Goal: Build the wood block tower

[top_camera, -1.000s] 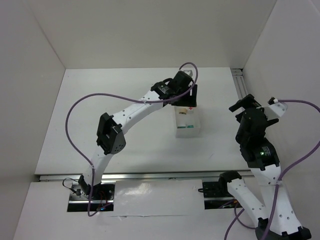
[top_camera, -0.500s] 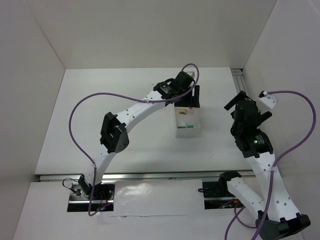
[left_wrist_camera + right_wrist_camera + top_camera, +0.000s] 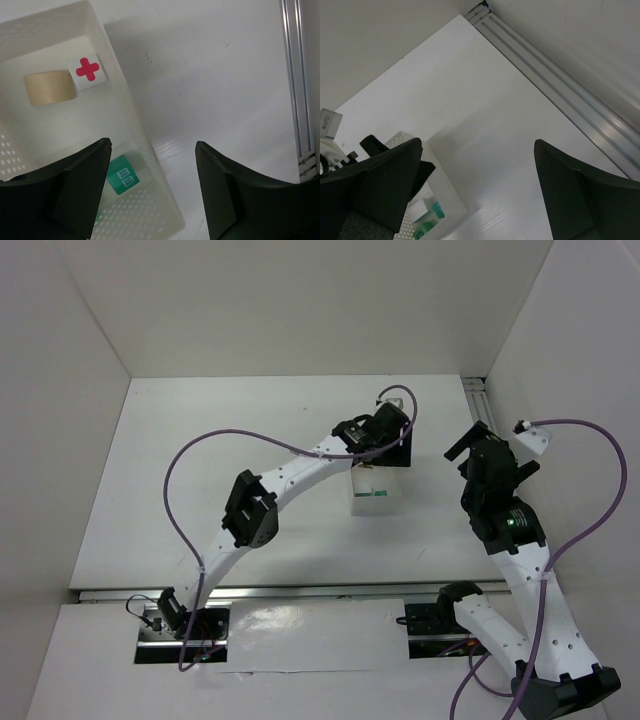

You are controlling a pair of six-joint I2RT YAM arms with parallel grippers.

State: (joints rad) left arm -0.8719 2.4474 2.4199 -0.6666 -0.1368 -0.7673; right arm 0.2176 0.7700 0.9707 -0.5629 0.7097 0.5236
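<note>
Several blocks lie unstacked in the tray, with both claws released.

The white cube with the red cross point(image 3: 87, 70) lies just beside the tan cylinder point(image 3: 49, 88), which rests on its side. A teal cube point(image 3: 123, 176) sits apart from them, near the wall of the translucent tray point(image 3: 127, 115). The left gripper point(image 3: 152, 147) hangs spread wide across that wall, gripping nothing. The right gripper point(image 3: 477, 147) is also spread and bare above the white table point(image 3: 215, 75), off to the tray's side.

Several unstacked blocks point(image 3: 87, 70) in tray point(image 3: 131, 120)
</note>
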